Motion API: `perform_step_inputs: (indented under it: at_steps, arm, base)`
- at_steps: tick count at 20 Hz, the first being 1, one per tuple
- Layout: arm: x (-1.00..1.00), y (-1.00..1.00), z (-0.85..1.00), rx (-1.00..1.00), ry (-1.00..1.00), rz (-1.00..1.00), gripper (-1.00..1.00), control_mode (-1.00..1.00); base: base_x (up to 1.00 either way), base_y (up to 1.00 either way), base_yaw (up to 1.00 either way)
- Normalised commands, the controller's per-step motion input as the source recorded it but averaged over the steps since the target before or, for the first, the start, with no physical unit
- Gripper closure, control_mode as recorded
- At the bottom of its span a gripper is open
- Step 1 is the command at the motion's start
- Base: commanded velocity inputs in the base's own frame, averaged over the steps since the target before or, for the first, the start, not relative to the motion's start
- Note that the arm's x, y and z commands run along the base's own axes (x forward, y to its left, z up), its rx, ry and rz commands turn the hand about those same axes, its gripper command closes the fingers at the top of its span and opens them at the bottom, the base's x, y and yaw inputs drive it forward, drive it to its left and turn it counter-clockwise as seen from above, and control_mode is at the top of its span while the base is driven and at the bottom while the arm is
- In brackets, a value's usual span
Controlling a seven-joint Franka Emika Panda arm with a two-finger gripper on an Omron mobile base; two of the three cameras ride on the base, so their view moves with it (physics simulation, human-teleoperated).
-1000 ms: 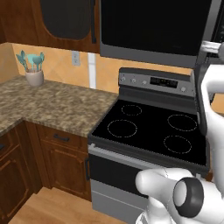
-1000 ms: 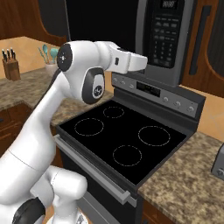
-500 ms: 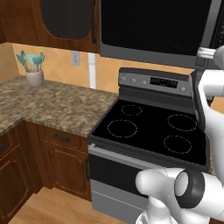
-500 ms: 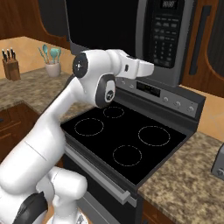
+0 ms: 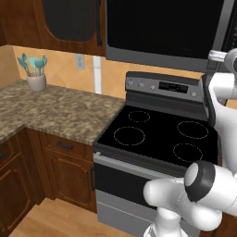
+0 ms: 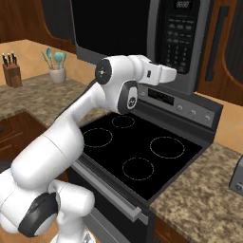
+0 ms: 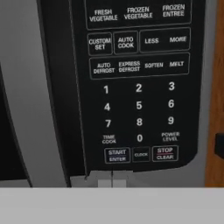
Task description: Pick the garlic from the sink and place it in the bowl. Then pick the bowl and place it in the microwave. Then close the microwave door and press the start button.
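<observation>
Hand view: my claw [image 7: 112, 178], its two tips pressed together with nothing between them, sits low in frame, aimed at the lower edge of the button panel [image 7: 139, 83].

- Item 1, claw. Fingers shut, empty. In the right base view the white hand [image 6: 161, 74] reaches out level toward the panel from the arm's dark-jointed elbow.
- Item 2, START/ENTER button [image 7: 117, 155], small dark rectangle with white lettering. Just above the tips, slightly to their right. I judge this the target of the step in hand.
- Item 3, CLOCK key [image 7: 141, 155] and STOP/CLEAR key [image 7: 165, 153]. Immediately right of START, packed tightly beside it.
- Item 4, black wide over-range microwave [image 6: 142, 38]. Directly ahead of the claw. Its wide black door with dark glass window [image 5: 162, 28] lies left of the claw and looks closed flush. The garlic and bowl I take to be inside; the dark glass hides them.
- Item 5, black glass-topped stove [image 6: 137, 152]. Below the claw, well apart.
- Item 6, speckled granite counter [image 5: 55, 111] with a pale cup of teal utensils [image 5: 36, 73]. Far left of the claw.

Risks, as I judge them:
- The tips appear to point below START; a straight push could land on the grey trim and start nothing.
- Drift rightward could strike CLOCK or STOP/CLEAR, given the close spacing.
- A glancing approach could slide off the key without registering.
</observation>
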Motion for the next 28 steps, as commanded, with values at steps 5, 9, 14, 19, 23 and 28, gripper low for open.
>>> perform_step_inputs:
  at_steps: [5,9,14,19,23,28]
  arm:
    - [0.27,-0.19,0.0,0.0,0.0,0.0,1.0,-1.0]
    - [0.19,-0.2,-0.05,0.0,0.0,0.01,1.0,-1.0]
    - [0.15,-0.07,-0.14,0.0,0.0,0.02,1.0,-1.0]
    - [0.49,-0.05,-0.12,0.0,0.0,0.01,1.0,-1.0]
    - [0.83,-0.32,0.0,0.04,0.0,0.05,1.0,-1.0]
    - [0.92,-0.48,-0.08,0.06,0.0,0.17,1.0,-1.0]
  base:
    - [0.0,0.0,0.0]
    - [0.0,0.0,0.0]
    - [0.0,0.0,0.0]
    - [0.0,0.0,0.0]
    - [0.0,0.0,0.0]
    - [0.0,0.0,0.0]
